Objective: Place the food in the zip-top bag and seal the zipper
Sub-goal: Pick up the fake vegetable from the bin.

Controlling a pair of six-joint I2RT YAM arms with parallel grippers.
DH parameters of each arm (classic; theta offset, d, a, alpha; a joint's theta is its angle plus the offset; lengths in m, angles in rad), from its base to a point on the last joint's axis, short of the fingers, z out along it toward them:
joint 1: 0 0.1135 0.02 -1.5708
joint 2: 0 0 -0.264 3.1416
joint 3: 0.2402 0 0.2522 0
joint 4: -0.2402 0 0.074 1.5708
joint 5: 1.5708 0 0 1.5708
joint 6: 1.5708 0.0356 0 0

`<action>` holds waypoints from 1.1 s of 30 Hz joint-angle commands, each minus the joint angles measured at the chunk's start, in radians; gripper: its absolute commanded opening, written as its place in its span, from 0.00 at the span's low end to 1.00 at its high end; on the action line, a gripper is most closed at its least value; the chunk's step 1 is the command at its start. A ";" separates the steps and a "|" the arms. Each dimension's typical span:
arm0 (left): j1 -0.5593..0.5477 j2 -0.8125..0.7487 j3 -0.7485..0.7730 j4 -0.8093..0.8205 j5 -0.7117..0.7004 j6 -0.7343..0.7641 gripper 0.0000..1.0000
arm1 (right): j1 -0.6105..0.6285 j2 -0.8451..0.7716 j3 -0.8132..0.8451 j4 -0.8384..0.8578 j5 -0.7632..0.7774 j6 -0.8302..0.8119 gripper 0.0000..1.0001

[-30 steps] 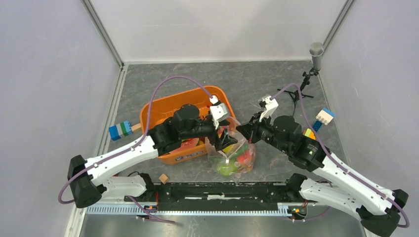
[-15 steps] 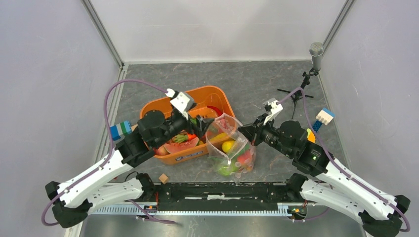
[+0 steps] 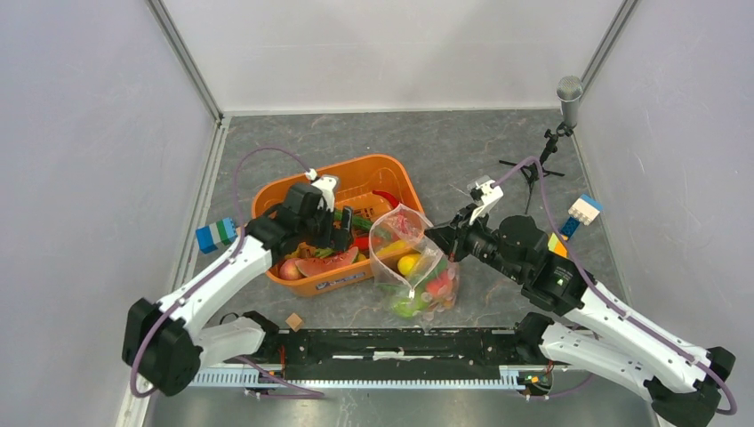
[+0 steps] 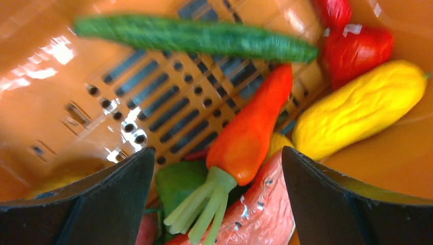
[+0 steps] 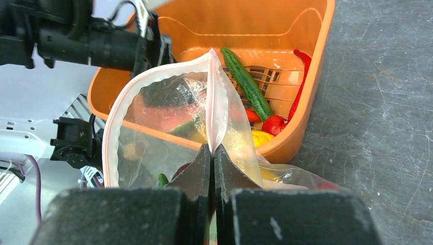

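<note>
The clear zip-top bag (image 3: pixel 416 267) stands right of the orange tub (image 3: pixel 391 171), holding several toy foods. My right gripper (image 3: pixel 433 234) is shut on the bag's pink zipper strip (image 5: pixel 216 102) and holds the mouth open. My left gripper (image 3: pixel 345 233) is open and empty, low inside the tub. Between its fingers (image 4: pixel 97 204) lie an orange carrot (image 4: pixel 250 138) and a watermelon slice (image 4: pixel 260 214). A yellow piece (image 4: pixel 357 109), a green cucumber (image 4: pixel 194 35) and a red chilli (image 3: pixel 387 197) lie in the tub too.
Blue and green blocks (image 3: pixel 217 234) lie left of the tub. White, blue and orange blocks (image 3: pixel 573 221) lie at the right. A small wooden cube (image 3: pixel 293 321) sits near the front rail. A microphone stand (image 3: pixel 556 133) is at the back right.
My left gripper has pulled back from the bag's mouth, moved left and dropped into the tub over the food. My right gripper has kept its hold on the bag's strip.
</note>
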 commanded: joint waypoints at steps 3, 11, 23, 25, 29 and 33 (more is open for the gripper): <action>0.020 0.064 0.028 -0.132 0.242 -0.017 1.00 | -0.002 -0.049 -0.017 0.040 0.011 -0.001 0.00; 0.020 0.223 0.048 -0.166 0.268 0.011 0.86 | -0.001 -0.078 -0.015 0.022 0.041 -0.002 0.00; 0.020 0.171 0.162 -0.170 0.121 0.036 0.02 | -0.001 -0.107 -0.026 0.020 0.070 0.007 0.00; 0.021 0.123 0.167 -0.138 0.119 0.032 0.02 | -0.001 -0.112 -0.029 0.018 0.079 0.010 0.00; 0.020 0.013 0.146 -0.050 0.106 0.002 0.02 | -0.001 -0.122 -0.032 0.018 0.094 0.016 0.00; 0.021 -0.061 0.107 0.013 0.053 -0.015 0.02 | -0.002 -0.130 -0.038 0.018 0.105 0.024 0.00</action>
